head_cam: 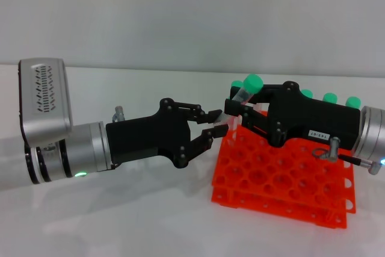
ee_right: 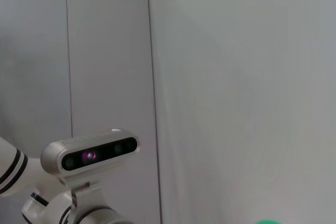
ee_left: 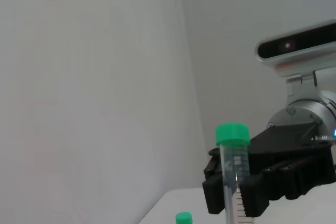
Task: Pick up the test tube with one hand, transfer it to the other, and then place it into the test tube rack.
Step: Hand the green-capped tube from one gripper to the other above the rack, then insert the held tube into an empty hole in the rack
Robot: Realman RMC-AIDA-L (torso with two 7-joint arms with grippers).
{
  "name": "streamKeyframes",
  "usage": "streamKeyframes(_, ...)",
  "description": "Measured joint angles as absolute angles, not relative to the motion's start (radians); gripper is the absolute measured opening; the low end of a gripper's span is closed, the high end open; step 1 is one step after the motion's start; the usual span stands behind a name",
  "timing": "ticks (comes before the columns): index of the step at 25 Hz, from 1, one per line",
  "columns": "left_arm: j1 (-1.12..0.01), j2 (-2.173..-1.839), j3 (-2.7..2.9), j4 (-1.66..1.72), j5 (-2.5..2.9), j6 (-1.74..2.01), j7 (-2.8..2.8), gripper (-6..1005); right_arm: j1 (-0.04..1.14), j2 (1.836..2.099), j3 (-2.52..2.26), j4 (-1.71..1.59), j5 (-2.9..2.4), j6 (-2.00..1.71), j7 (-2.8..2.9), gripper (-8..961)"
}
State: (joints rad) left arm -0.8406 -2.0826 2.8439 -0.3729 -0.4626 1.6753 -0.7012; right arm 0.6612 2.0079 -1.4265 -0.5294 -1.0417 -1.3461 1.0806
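The test tube (head_cam: 243, 94) is clear with a green cap and hangs tilted in the air above the left end of the orange-red rack (head_cam: 283, 179). My left gripper (head_cam: 219, 123), with a green light on its wrist, is shut on the tube's lower end. My right gripper (head_cam: 236, 112), with a white label, is shut on the tube just below the cap. The left wrist view shows the tube (ee_left: 232, 161) upright with the right gripper (ee_left: 233, 203) around it. The right wrist view does not show the tube's body.
Several other green-capped tubes (head_cam: 329, 97) stand in the rack's back row behind the right gripper; one cap shows in the left wrist view (ee_left: 184, 217). The rack sits on a white table (head_cam: 120, 221). The left arm's wrist camera (ee_right: 89, 156) shows in the right wrist view.
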Motion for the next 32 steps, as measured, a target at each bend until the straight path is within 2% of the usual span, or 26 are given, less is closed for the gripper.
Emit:
streamKeyframes(12, -0.832, -2.083, 2.844, -0.371, -0.483, 1.676, -0.701, 244, 0.654, 2.008, -1.423, -0.529, -1.044, -1.34, 1.068, 211)
streamKeyframes(23, -0.795, -2.082, 2.844, -0.365, -0.512, 1.682, -0.72, 473, 0.652, 2.009, -1.42, -0.529, -1.042, -1.339, 1.059, 207)
streamKeyframes(26, -0.758, -2.078, 2.844, -0.384, -0.559, 1.69, -0.752, 596, 0.651, 2.007, -1.418, -0.529, -1.039, -1.329, 1.055, 206)
streamKeyframes(32, -0.605, -2.077, 2.844, -0.434, -0.742, 1.739, -0.761, 810, 0.651, 2.006, -1.395, -0.531, -1.042, -1.263, 1.026, 206)
